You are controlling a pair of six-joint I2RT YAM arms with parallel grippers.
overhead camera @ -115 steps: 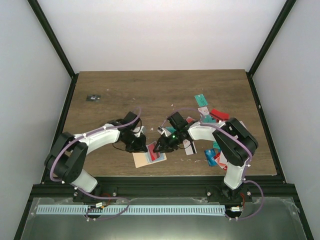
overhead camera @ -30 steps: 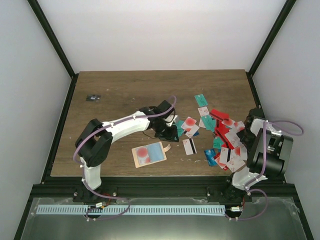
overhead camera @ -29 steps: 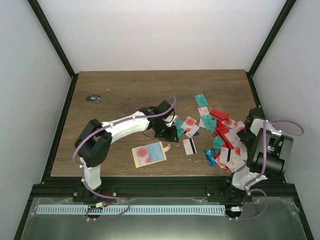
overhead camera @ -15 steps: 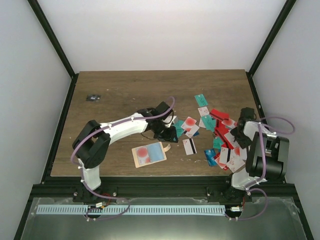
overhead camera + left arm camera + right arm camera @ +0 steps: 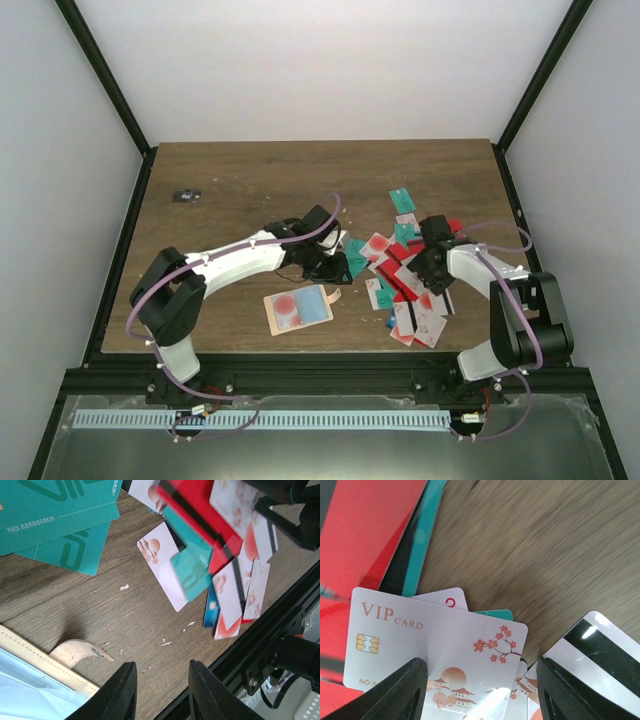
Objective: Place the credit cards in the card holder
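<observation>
1. While your right gripper (image 5: pixel 480 690) hangs low over the pile, its jaws stand spread, the left one on top of a white VIP card (image 5: pixel 440 645) and the right one just past its edge. Nothing is pinched between them.
2. Around that card lie a red card (image 5: pixel 365 530), a teal edge and a white card with a black stripe (image 5: pixel 600 650), overlapping on the wooden table (image 5: pixel 250 180).
3. Your left gripper (image 5: pixel 160 690) is parted too, and I see only bare wood in the gap. The snap tab (image 5: pixel 80 652) of the card holder sits just beside it, and teal cards (image 5: pixel 55 515) lie beyond.
4. From above, the card holder (image 5: pixel 298 308) lies open near the front edge, between the two arms. A red circle and a pale blue patch show on its inside. The credit cards (image 5: pixel 410 290) are heaped to its right, apart from it.
5. I judge that you are dragging the heap of cards left, toward the holder.
6. Next, you need to go on dragging the heap left, nearer the holder, then open the right gripper.
7. Then carry a card to the holder, with the left gripper steadying the holder.
</observation>
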